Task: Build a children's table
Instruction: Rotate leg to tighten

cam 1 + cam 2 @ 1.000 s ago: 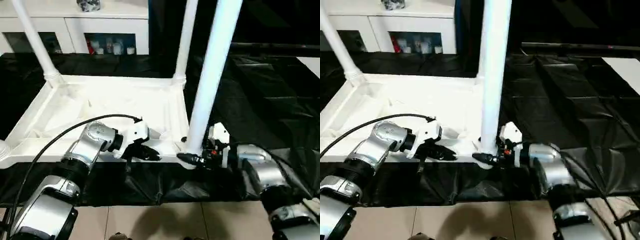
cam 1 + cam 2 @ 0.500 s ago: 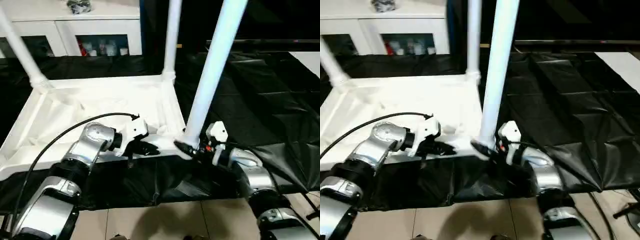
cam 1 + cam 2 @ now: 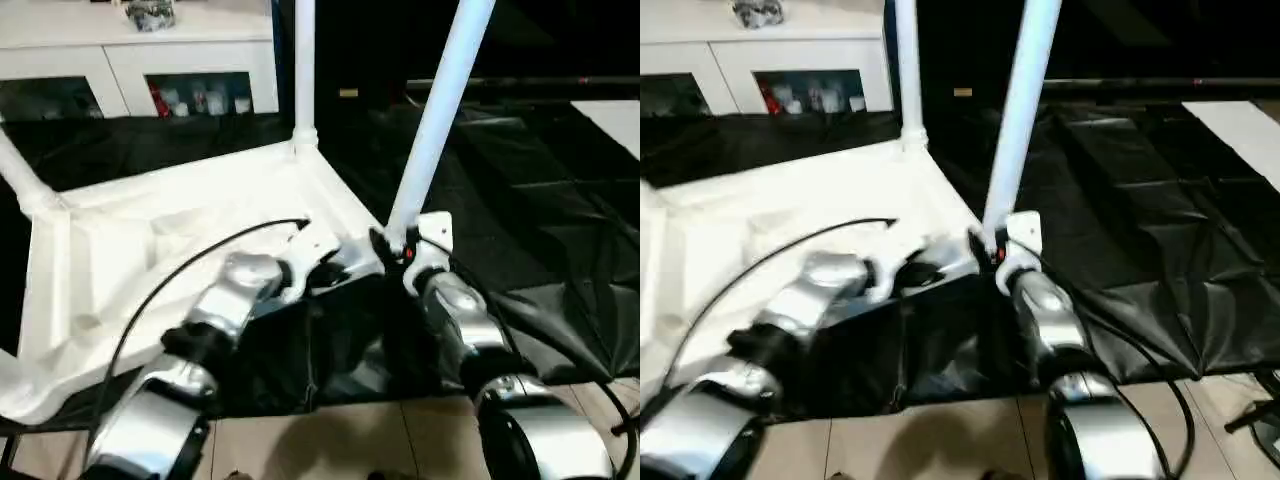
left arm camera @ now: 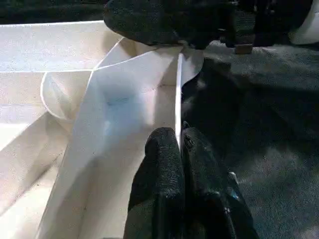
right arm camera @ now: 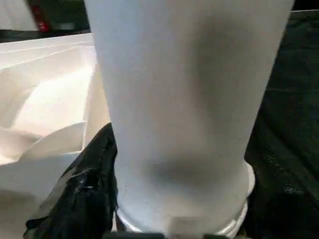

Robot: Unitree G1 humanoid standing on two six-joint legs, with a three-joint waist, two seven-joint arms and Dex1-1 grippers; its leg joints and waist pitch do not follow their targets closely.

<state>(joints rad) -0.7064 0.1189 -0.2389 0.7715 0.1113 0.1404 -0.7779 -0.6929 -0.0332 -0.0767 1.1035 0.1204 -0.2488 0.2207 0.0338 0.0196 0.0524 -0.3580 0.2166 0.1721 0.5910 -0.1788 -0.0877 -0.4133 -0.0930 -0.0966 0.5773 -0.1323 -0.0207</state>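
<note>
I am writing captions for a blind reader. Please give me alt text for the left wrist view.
The left gripper, two black fingers, is shut on the thin white rim of the upturned tabletop, which lies on black sheeting. Ribs and a rounded corner socket show on the tabletop's underside.

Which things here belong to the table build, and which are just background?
Part of the job:
- tabletop, upside down
- near leg, gripped by the right gripper
- far leg
- left leg
- left gripper, pinching the tabletop's edge

Just around:
- cabinet
- black sheet
</note>
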